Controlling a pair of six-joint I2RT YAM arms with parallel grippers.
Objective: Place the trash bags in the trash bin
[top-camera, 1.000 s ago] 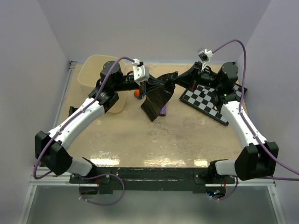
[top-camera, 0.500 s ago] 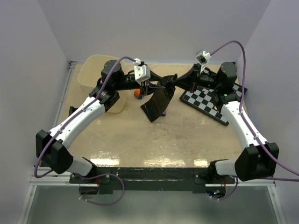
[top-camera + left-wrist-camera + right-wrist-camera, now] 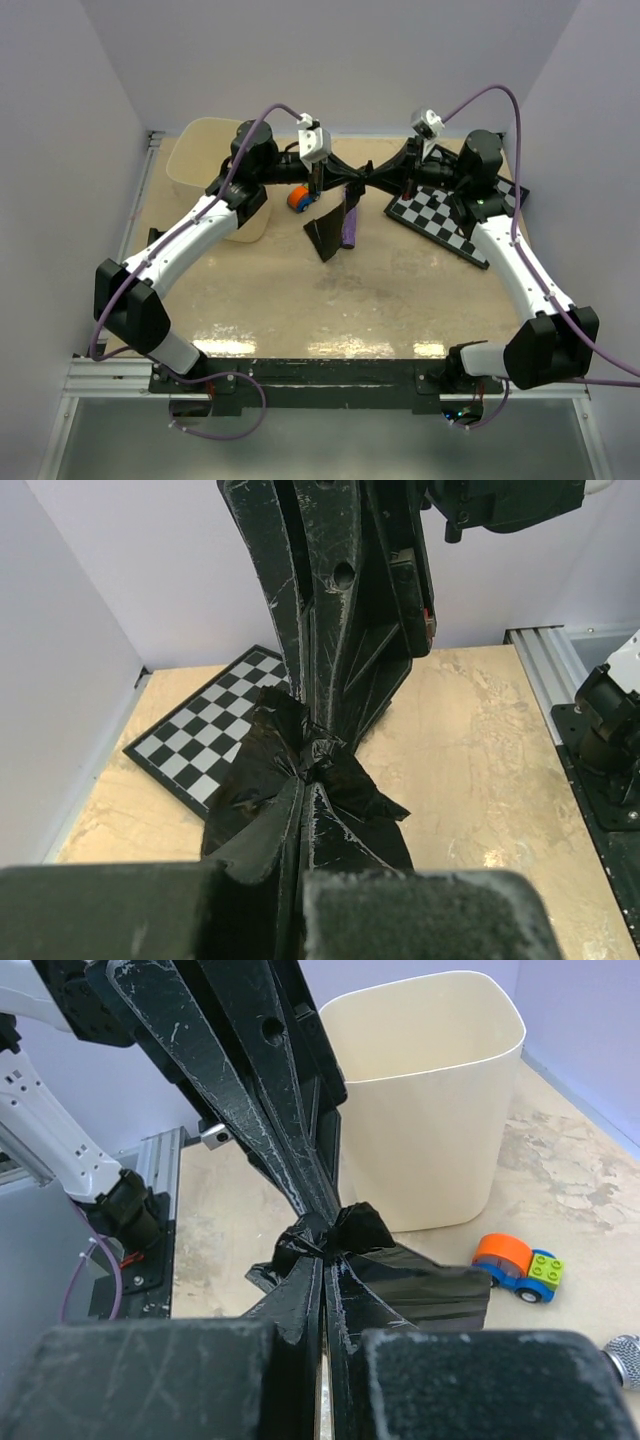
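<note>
Vs a sec ago: both grippers are closing in on each other over the far middle of the table (image 3: 330, 300), & the trash bag (image 3: 325, 232) is bunching up btwn them. The hanging flap is looking narrower & shorter, so the purple cylinder (image 3: 349, 228) behind it is showing more. L arm is also swinging round toward the centre, its upper links crossing in front of the trash bin (image 3: 190, 158).

What that's meaning for the task, as I'm judging it: the bag is getting gathered into a tighter bundle but isn't heading for the bin yet. The bin is standing well apart at far left w/ the bag nowhere over its mouth.

Pose: left gripper (image 3: 350, 181) is reaching rightward & right gripper (image 3: 380, 179) leftward, tips almost meeting nose to nose, both raised off the table. Wrist views are showing both sets of jaws pressed together, each pinching the same crumpled knot of film. The rest of the bag is draping down below the knot; can't tell if its lower edge is touching the table.

Orange toy car (image 3: 298, 198) is lying just left of the flap, & the chequered board (image 3: 445, 215) is sitting under the R arm.

Next, prob: carrying the bundle left & over the bin mouth, minding the loose flap doesn't catch on the rim
</note>
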